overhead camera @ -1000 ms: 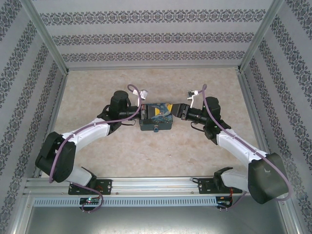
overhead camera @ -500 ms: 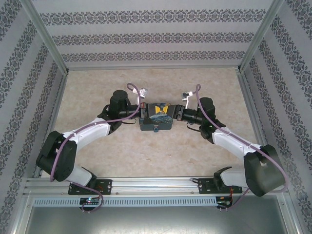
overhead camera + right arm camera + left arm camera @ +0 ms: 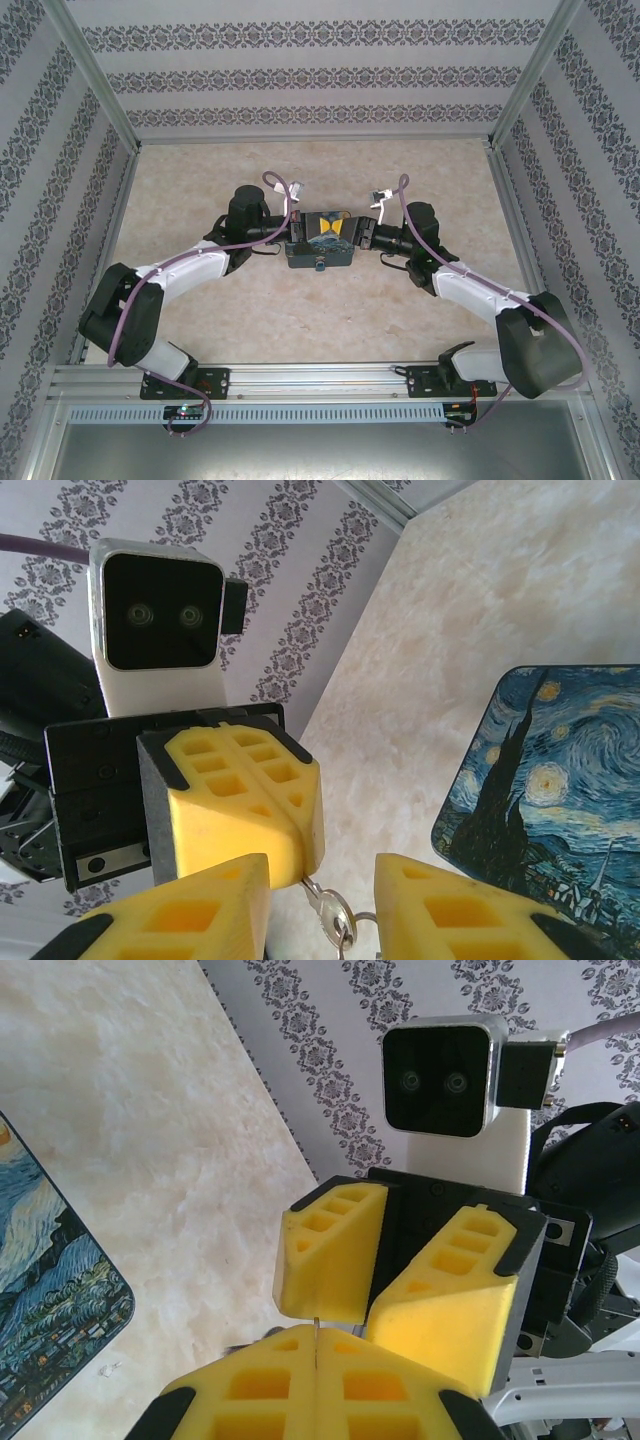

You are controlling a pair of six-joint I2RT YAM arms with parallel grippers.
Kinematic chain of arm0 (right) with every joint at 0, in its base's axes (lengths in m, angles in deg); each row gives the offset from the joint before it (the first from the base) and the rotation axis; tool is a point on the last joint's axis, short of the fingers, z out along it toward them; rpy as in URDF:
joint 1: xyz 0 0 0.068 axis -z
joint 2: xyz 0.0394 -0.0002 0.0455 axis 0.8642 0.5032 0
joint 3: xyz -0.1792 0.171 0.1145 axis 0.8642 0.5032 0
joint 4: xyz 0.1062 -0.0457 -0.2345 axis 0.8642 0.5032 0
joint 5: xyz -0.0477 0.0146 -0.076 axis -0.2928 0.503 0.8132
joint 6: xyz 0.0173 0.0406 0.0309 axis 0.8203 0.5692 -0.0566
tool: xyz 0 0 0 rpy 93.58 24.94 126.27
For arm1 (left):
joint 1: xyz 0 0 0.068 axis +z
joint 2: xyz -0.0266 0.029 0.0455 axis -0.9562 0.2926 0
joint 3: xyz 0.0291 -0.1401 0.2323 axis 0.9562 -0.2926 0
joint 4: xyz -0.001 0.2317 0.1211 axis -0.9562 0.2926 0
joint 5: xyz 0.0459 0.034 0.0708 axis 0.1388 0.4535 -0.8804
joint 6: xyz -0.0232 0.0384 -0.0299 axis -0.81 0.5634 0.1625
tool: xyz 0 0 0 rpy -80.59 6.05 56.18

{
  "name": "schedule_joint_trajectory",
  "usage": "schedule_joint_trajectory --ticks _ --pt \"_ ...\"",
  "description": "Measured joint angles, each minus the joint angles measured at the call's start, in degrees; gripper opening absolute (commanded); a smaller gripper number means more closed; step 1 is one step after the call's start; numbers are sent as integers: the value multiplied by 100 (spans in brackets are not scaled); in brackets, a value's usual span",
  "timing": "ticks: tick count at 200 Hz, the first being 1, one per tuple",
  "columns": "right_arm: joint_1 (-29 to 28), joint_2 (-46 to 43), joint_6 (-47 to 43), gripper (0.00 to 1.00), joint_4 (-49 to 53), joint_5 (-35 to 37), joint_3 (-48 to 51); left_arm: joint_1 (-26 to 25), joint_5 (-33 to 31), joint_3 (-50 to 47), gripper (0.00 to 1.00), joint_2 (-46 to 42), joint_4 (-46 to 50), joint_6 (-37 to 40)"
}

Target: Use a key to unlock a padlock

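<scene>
You have the box [image 3: 320, 254] at the middle of the table [image 3: 300, 320], well apart from the walls [image 3: 320, 70]. Seen from above, the left gripper [image 3: 316, 1355] is at the box's 9 o'clock and the right gripper [image 3: 322, 880] at its 3 o'clock. They face tip to tip above the lid. The key [image 3: 328, 912] sticks out of the left gripper's pressed-together fingers [image 3: 235, 800], between the right gripper's parted fingers [image 3: 330, 1260]. The arm bases [image 3: 185, 380] sit at 6 o'clock.
</scene>
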Motion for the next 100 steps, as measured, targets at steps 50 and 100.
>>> schedule_joint_trajectory --ticks 50,100 --pt "0 76 61 27 -166 -63 52 0 26 0 0 31 -162 -61" --pt "0 79 83 23 -212 -109 122 0 83 0 0 68 -227 -87"
